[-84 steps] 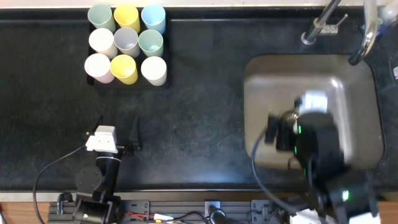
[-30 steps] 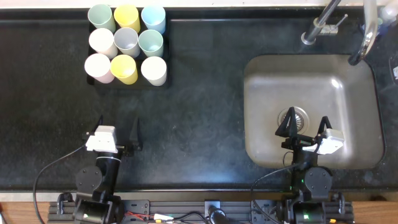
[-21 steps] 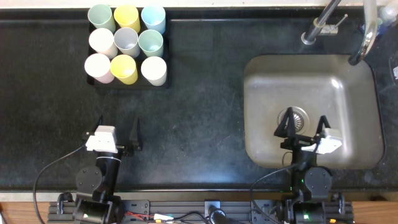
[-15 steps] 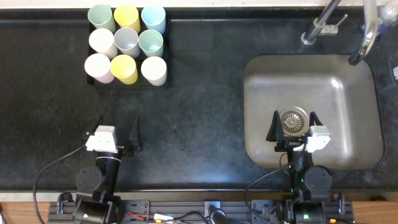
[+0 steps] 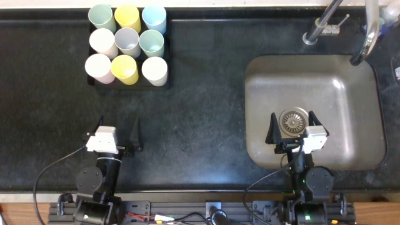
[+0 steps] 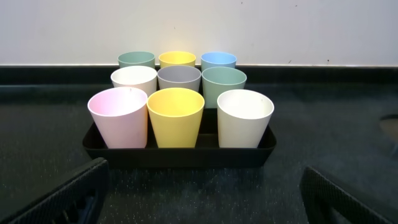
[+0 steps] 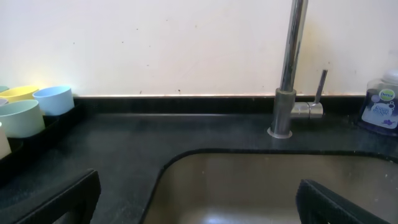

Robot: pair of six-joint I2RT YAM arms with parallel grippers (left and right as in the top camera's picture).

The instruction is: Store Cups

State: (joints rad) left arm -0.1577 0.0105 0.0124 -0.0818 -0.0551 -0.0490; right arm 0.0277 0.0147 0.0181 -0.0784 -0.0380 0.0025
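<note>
Black worktop point(image 5: 206, 94), steel sink point(image 5: 262, 75) sunk into its right end: my right pincer point(image 5: 293, 125), fingers spread wide and holding nothing, has drawn back from over the sink's middle to hang by its near edge, above the drain point(image 5: 294, 120), and has swung slightly leftward in the last second. My left pincer point(image 5: 119, 129), equally wide apart and empty-handed, has not stirred from the worktop's near edge on the left. Nine cups point(image 5: 127, 42) stand upright in three rows in the black tray point(image 6: 180, 155) at the worktop's far left corner, none shifted. With every cup racked and both arms tucked home, I judge the storing finished.
</note>
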